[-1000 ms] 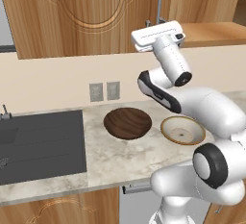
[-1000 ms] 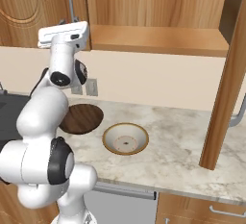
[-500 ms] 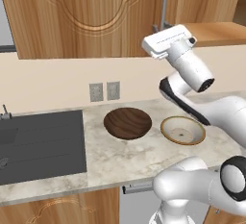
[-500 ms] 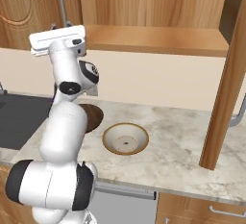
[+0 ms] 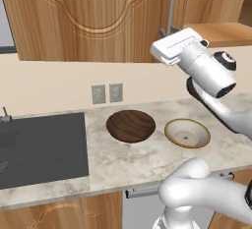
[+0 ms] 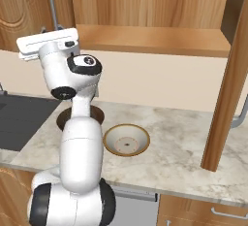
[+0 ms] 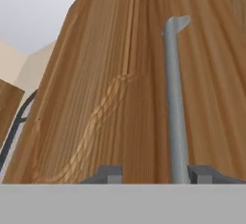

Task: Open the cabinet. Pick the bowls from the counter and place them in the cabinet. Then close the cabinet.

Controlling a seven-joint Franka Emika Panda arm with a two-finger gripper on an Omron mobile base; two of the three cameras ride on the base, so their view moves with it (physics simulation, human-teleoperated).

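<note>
text: none legible; labels: none; brands: none; numbers: none

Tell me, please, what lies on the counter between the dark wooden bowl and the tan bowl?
Nothing does. In the left base view, only a bare strip of counter separates the dark wooden bowl from the tan bowl; they sit apart.

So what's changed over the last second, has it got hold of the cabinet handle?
The arm has drawn its hand back, away from the cabinet. The gripper now straddles the grey bar handle, jaws apart, not closed on it. The wooden bowl and speckled bowl sit unmoved on the counter; the right door stands open as before.
</note>
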